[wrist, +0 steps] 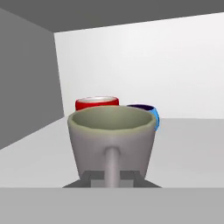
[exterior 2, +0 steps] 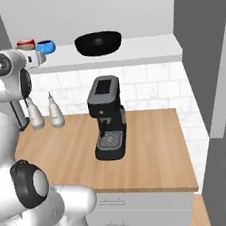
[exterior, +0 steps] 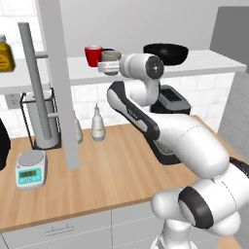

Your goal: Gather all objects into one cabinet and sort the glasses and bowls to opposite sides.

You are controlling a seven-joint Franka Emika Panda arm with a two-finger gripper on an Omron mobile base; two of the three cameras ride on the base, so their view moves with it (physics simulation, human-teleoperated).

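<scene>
My gripper point(wrist: 113, 177) is shut on the handle of the grey-beige mug point(wrist: 111, 140), which stands upright at the left end of the cabinet's white bottom board point(exterior: 204, 63). I cannot tell whether the mug rests on the board. Just behind the mug sit the red cup point(wrist: 96, 103) and, to its right, the small blue bowl point(wrist: 148, 113). In the left base view the mug point(exterior: 111, 57) is beside the red cup point(exterior: 93, 55), with the gripper point(exterior: 108, 68) at it. The wide black bowl point(exterior: 166, 52) stands further right. The right base view shows the red cup point(exterior 2: 25, 44), blue bowl point(exterior 2: 45, 46) and black bowl point(exterior 2: 98, 43).
On the wooden counter below the cabinet stand a black coffee machine point(exterior 2: 107, 118), white spray bottles point(exterior: 97, 124) and a small scale point(exterior: 30, 170). A grey door panel point(exterior: 58, 82) hangs left of the arm. A yellow-brown jar point(exterior: 5, 56) sits on the far-left shelf.
</scene>
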